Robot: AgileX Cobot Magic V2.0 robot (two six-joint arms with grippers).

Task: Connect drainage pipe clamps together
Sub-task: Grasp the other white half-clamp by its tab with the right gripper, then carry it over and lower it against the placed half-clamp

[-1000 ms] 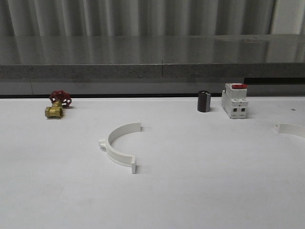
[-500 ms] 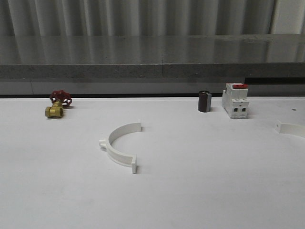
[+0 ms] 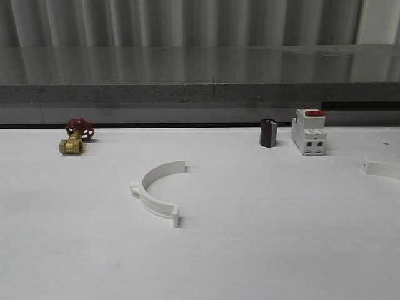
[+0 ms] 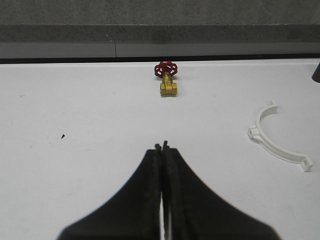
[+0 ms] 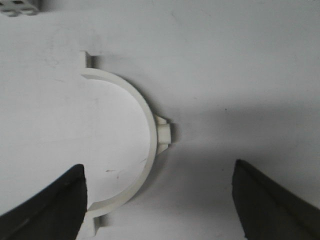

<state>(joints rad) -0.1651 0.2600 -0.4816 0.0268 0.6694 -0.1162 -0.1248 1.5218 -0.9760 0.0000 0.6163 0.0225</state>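
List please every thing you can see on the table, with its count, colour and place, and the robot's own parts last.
Pipe clamp halves: 2, white; one at the table's middle, one at the right edge, lying under the right gripper.
Valve: 1, brass with red handwheel; back left.
Small cylinder: 1, dark; back, right of centre.
Breaker: 1, white with red top; beside the cylinder, on its right.
Table: 1, white.
Left gripper: 1, black, shut, above bare table.
Right gripper: 1, black, open.

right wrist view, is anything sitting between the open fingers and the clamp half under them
Nothing visible does. The right gripper hangs open over the clamp half, which lies flat on bare white table. The breaker sits off to the side, well apart.
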